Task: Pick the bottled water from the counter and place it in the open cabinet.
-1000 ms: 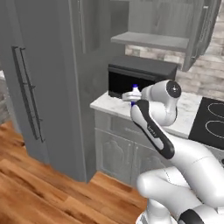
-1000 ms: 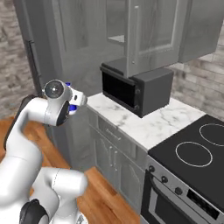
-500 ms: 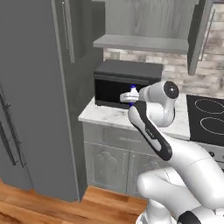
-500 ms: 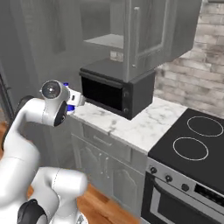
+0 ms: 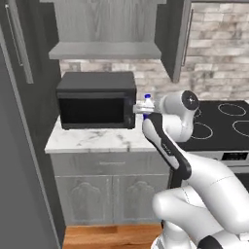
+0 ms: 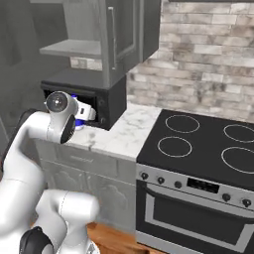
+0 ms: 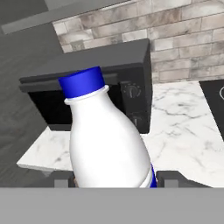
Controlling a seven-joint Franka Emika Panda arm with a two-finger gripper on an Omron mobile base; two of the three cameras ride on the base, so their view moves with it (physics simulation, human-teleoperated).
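Tool (image 7: 114,177) is clamping the bottled water (image 7: 107,140), one dark finger showing on each side of the bottle's lower body in the hand view. Bottle is tilting slightly, blue cap (image 7: 82,82) pointing up and a bit left in that view, a sliver of blue label peeking out at its lower right. In the left base view the bottled water (image 5: 147,104) is hanging in the air at the end of the arm, in front of the right edge of the microwave (image 5: 96,99), above the marble worktop (image 5: 97,141) and not touching it. In the right base view the bottle's blue cap and a blue bit lower down are showing beside the wrist, near the microwave's front (image 6: 89,106). The microwave is sitting on the worktop, control knobs on its right side. The black stove (image 6: 206,144) with four burner rings is sitting just right of the worktop. Farther back, a brick backsplash (image 5: 219,58) is running along the wall. Above the microwave, the open cabinet (image 5: 104,29) is showing its flat grey shelf (image 5: 104,50), with its door (image 6: 129,37) swung out on the right. Bottle is sitting well below that shelf.
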